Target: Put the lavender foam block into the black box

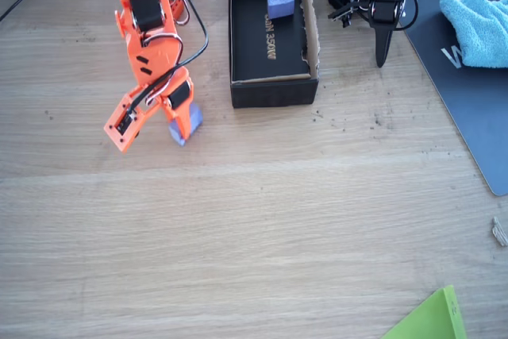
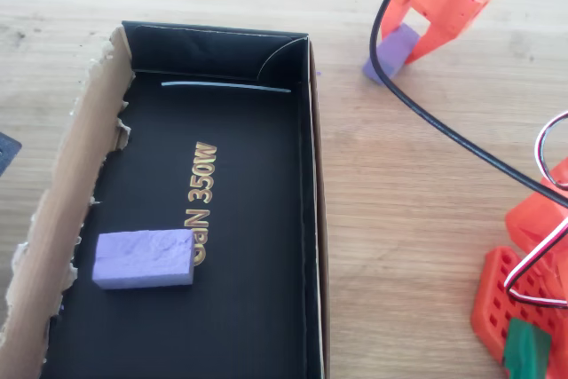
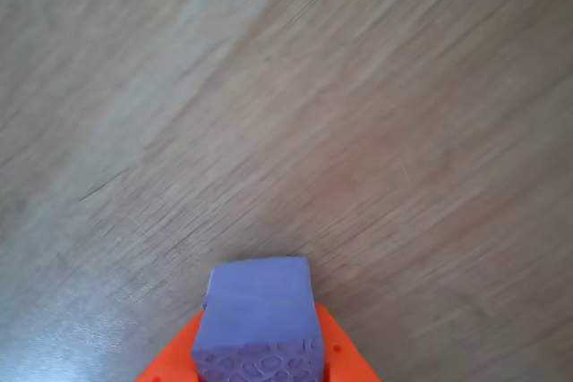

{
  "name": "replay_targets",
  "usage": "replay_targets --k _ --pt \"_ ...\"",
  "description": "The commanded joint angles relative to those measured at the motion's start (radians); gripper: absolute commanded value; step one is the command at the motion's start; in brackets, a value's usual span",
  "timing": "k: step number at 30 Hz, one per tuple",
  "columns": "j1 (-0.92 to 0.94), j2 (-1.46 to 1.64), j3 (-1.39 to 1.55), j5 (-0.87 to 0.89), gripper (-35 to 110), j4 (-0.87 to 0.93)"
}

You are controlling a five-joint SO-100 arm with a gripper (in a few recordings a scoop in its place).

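Where the wrist view looks down past the orange fingers (image 3: pixel 336 357), the lavender foam block (image 3: pixel 257 319) sits pinched between them, its textured end toward the camera and bare wooden table (image 3: pixel 358 114) beyond it. Seen in the fixed view, the gripper (image 1: pixel 181 125) is closed on that block (image 1: pixel 189 123), whose lower end shows below the fingers just over the table (image 1: pixel 278 220), to the left of the black box (image 1: pixel 270 89) and a little nearer than its front wall. From overhead, the gripper (image 2: pixel 401 49) has the block (image 2: pixel 391 53) tilted, one end at or close to the wood; whether it touches cannot be told. It is outside the box (image 2: pixel 312 219), near the corner by the far end wall. Inside the box a second lavender block (image 2: pixel 145 257) lies flat on the black floor, beside the gold lettering (image 2: pixel 201 193) and close to the torn brown cardboard edge (image 2: pixel 62 219). Farther right in the fixed view, a blue cloth (image 1: pixel 479 25) rests on a dark mat (image 1: pixel 468 109).
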Motion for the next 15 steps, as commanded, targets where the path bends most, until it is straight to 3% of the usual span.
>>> replay_targets --k 1,9,15 --pt "0.003 0.110 -0.028 0.014 0 0.072" --pt "0.014 0.440 -0.149 -0.069 0 0.310" --pt "-0.071 0.512 -0.273 -0.012 0 0.410"
